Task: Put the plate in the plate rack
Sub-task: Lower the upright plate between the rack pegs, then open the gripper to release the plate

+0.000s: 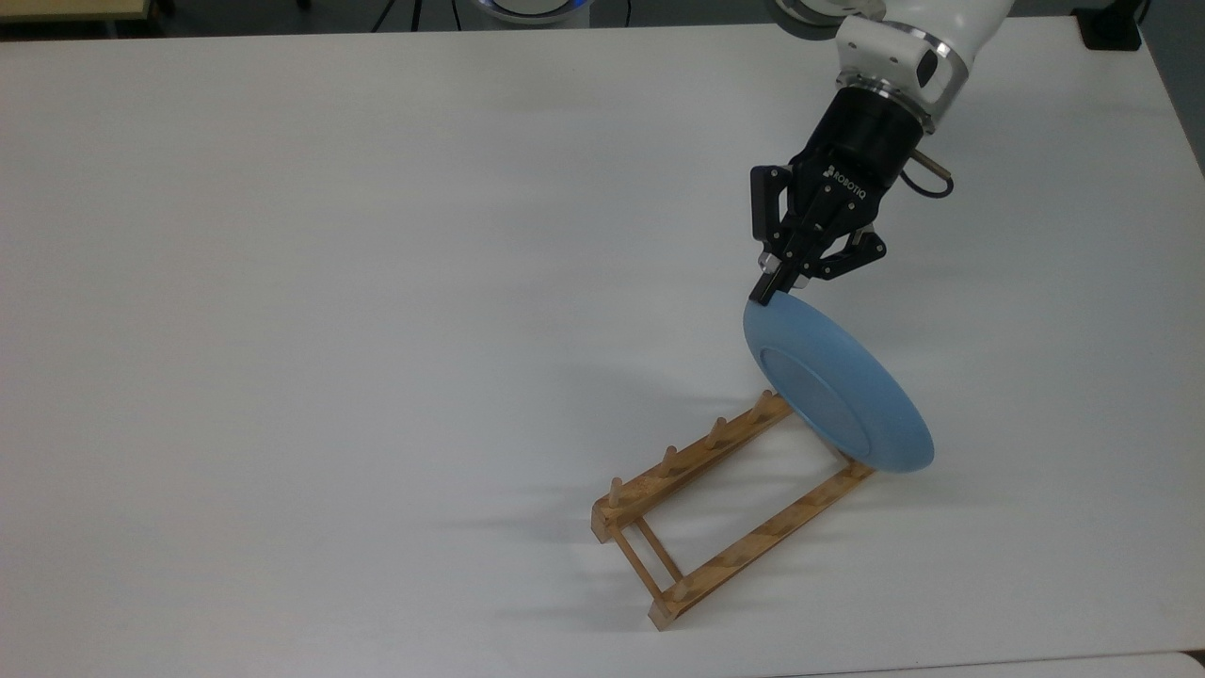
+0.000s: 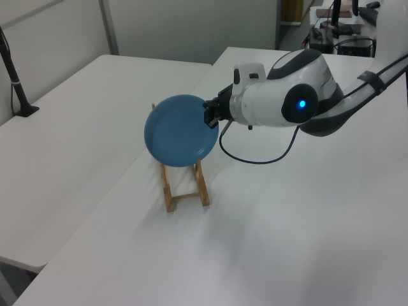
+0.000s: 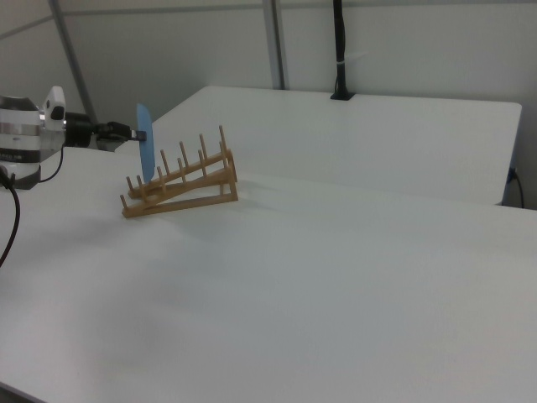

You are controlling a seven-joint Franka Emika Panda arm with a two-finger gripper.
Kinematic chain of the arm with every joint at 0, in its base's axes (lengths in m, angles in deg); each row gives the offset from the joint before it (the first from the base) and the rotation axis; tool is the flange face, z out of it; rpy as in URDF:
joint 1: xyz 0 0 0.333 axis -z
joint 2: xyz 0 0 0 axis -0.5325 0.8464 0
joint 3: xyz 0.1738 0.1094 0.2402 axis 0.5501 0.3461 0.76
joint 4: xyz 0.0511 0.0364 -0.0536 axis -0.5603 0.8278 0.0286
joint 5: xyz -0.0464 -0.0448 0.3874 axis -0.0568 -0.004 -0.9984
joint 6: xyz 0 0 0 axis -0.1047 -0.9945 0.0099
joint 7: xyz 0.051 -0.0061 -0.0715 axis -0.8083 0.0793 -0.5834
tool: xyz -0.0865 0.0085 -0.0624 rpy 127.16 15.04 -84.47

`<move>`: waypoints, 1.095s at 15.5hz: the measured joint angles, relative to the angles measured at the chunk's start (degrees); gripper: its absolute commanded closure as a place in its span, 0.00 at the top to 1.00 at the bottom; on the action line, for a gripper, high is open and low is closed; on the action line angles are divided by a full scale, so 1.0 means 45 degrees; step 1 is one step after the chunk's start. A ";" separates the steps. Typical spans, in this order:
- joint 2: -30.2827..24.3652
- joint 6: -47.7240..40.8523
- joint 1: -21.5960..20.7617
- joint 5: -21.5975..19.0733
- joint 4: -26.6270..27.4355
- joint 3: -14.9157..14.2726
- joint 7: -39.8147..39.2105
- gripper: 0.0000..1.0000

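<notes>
Plate (image 1: 833, 391) held on edge, up off the counter (image 1: 377, 282), over the rack's end at the top view's right. Hand (image 1: 770, 284) pinched shut on the plate's side rim, one finger either face. Lower rim just above or touching the plate rack (image 1: 730, 508); cannot tell which. In the right view the plate (image 3: 143, 151) stands near vertical at the rack's (image 3: 180, 186) left end, by the first pegs.

Handling, as judged: plate stiff, no flex under the pinch. Glossy face likely slick, so a rim pinch far from the centre leaves it free to swing or slip if jolted. Probably light to moderate in weight; may chip if it knocks a peg. Rim is the only workable hold for slotting it upright, since the faces must pass between pegs. Rack looks light and may slide on the counter if nudged sideways.
</notes>
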 measured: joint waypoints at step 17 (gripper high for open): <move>0.0306 -0.0018 0.0217 -0.0371 -0.0553 -0.0091 0.0314 1.00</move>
